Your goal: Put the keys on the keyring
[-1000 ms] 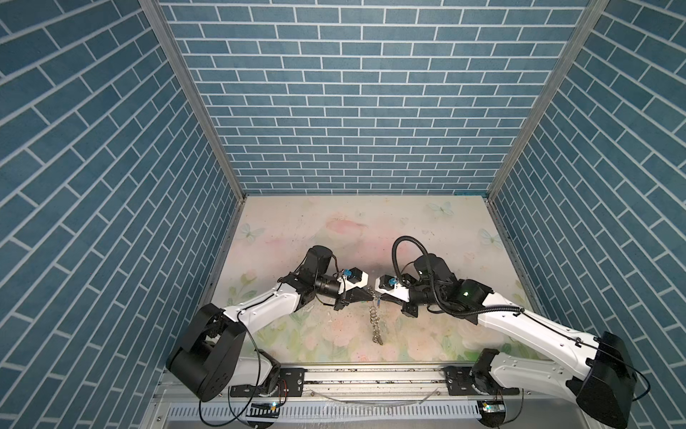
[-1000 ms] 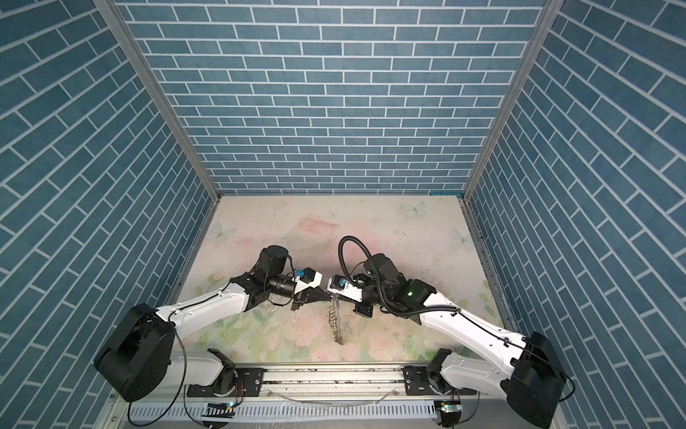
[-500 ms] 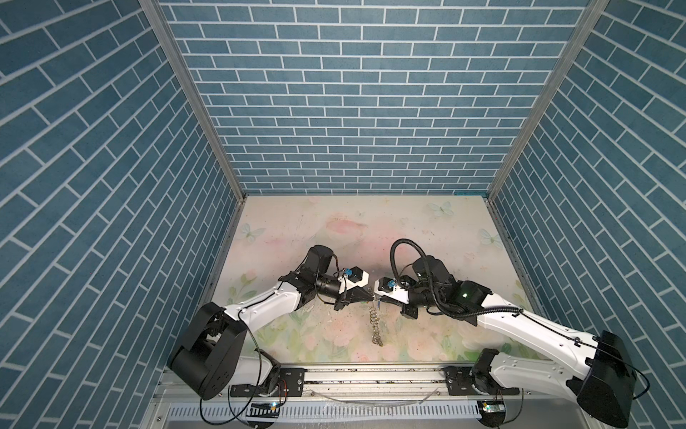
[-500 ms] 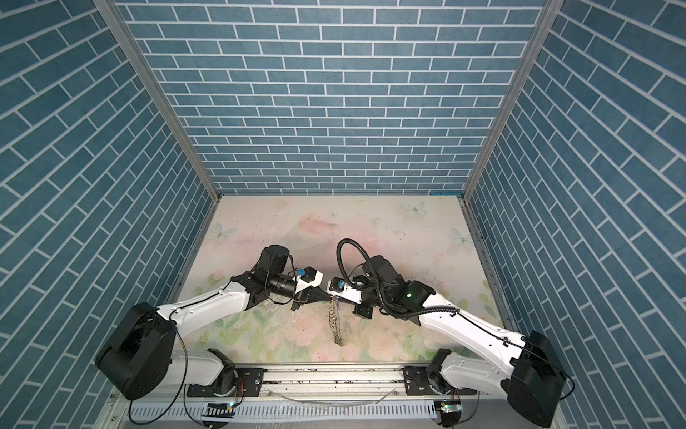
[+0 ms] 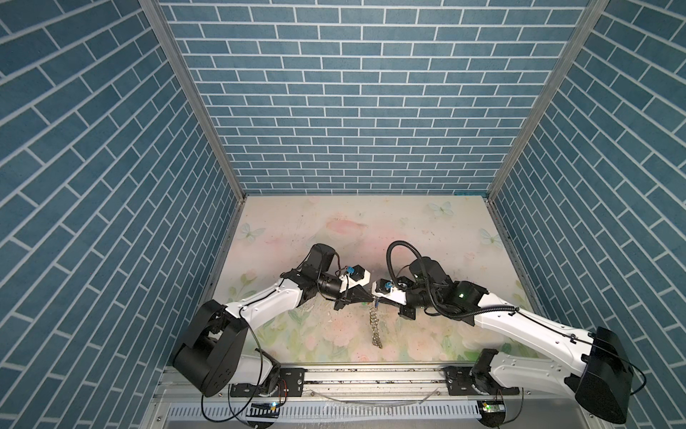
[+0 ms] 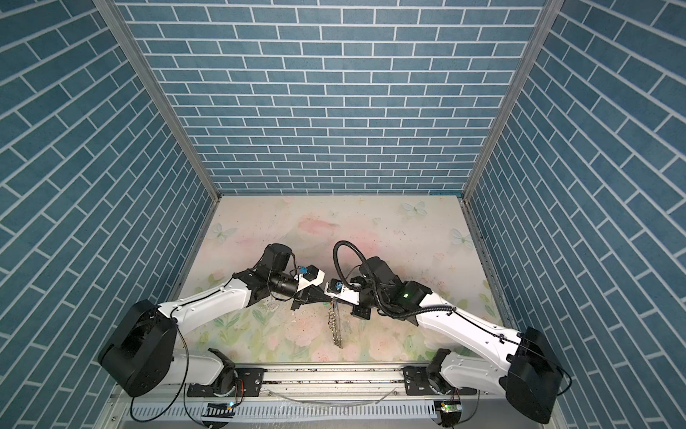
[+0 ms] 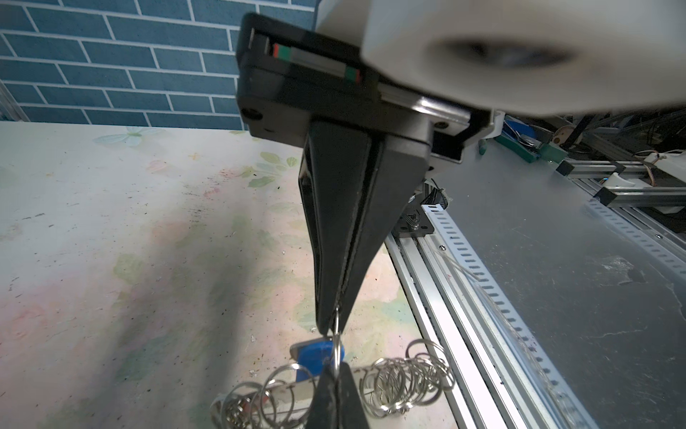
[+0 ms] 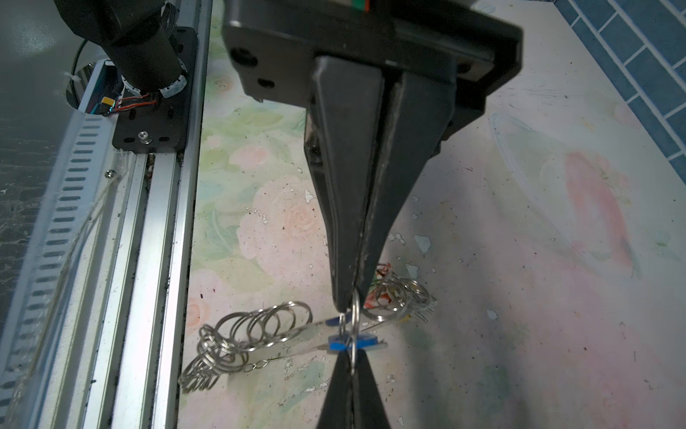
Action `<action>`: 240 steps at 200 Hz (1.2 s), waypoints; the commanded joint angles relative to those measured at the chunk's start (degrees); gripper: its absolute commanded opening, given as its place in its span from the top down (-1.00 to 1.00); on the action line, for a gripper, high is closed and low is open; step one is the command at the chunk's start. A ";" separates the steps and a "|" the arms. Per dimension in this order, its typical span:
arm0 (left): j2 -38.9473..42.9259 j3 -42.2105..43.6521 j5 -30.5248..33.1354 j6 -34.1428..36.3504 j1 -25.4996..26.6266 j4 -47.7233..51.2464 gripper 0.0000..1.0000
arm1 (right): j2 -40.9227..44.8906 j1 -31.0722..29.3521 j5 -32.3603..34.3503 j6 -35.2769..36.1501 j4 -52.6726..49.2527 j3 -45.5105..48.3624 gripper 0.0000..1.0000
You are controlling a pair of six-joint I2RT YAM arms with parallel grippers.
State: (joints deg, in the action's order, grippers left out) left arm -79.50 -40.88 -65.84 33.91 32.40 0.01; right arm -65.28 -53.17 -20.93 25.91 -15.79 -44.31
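The left gripper (image 5: pixel 365 295) and the right gripper (image 5: pixel 375 297) meet tip to tip over the near middle of the table (image 5: pixel 334 223) in both top views, each with its jaws pressed together. Below their meeting point the keyring (image 5: pixel 375 328) trails toward the front rail as a string of silvery loops. We cannot tell here whether its low end rests on the table.

In the left wrist view the left gripper (image 7: pixel 333 315) is closed on one small split ring (image 7: pixel 336 336), and the right gripper (image 7: pixel 336 379) pinches the same ring from the opposite side. The blue-tagged key (image 7: pixel 319 354) sits right at that ring, with the keyring's other loops bunched beside it.

In the right wrist view the right gripper (image 8: pixel 350 299) nips the ring's thin wire, and the blue tag hangs against it. Red and orange tags (image 8: pixel 382 271) show behind a second bunch of loops.

We judge the whole thing light but awkward. The wire looks stiff, springy and slick, so it can twist out of a narrow pinch, and the loose loops can swing and snag. The best hold is on the ring's wire near its split, one gripper on either side. The key is best taken by its plastic tag, not its smooth blade.
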 commanded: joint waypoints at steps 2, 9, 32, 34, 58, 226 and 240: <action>-1.07 -2.72 1.76 1.46 0.09 1.67 1.00 | -0.25 -1.32 -2.54 2.33 0.29 -1.20 1.00; -1.30 -2.90 1.79 1.68 0.14 2.13 1.00 | -0.04 -1.33 -2.45 2.19 0.56 -1.21 1.00; -1.70 -3.46 2.42 2.41 0.20 3.78 1.00 | 0.99 -1.33 -2.19 1.56 1.01 -1.23 1.00; -1.75 -3.51 2.44 2.44 0.20 3.95 1.00 | 1.04 -1.39 -2.19 1.59 1.00 -1.22 1.00; -1.90 -3.77 3.05 2.56 0.21 4.47 1.00 | 2.14 -1.31 -1.25 1.00 0.83 -0.97 1.00; -1.94 -4.01 0.82 7.18 0.76 7.36 1.00 | 0.30 -0.51 -0.22 0.74 1.95 -1.24 1.00; -1.52 -3.60 0.20 10.35 1.14 8.71 1.00 | -0.41 -0.11 -1.83 1.71 0.88 -2.10 1.00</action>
State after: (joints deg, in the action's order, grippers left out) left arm -81.65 -44.88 -64.55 39.09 32.71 6.50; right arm -64.27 -53.30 -18.48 25.82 -15.05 -44.36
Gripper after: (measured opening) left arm 0.044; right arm 0.042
